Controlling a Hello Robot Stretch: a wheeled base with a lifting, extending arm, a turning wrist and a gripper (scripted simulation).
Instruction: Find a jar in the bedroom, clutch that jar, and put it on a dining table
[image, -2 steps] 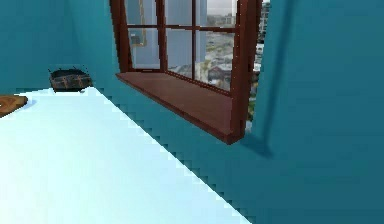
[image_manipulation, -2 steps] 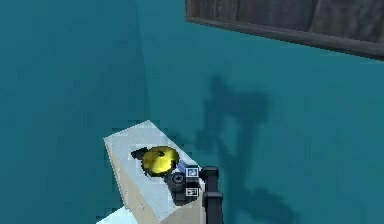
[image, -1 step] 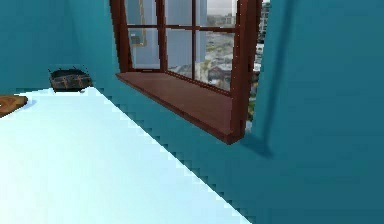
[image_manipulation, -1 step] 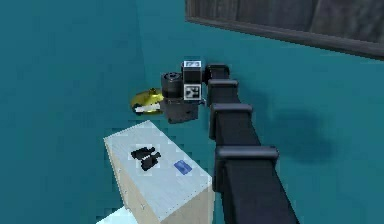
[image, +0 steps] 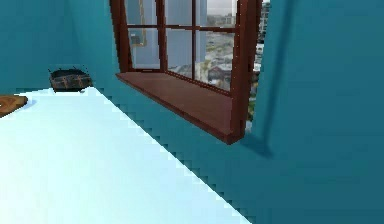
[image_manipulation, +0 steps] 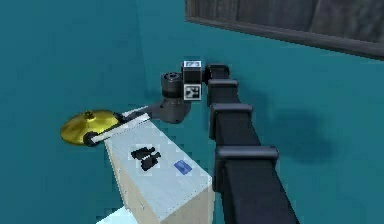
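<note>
Entry: gripper at yellow thing, perhaps the jar, beside cabinet. Step, we judge: grasping. Jaws and hold: we cannot tell. Next: lift clear.

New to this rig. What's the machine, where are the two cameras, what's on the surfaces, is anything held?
A simulated wheeled robot with one extending arm. The forward view looks ahead and down: teal walls, a wood-framed window, and a pale flat surface with a dark basket-like thing at its far corner. The arm side view looks out sideways from the body: the dark segmented bar is the arm, ending in the end effector. At its tip is a flat golden thing, by the corner of a pale cabinet whose top carries small dark items and a blue one. I cannot tell whether the golden thing is held.
</note>
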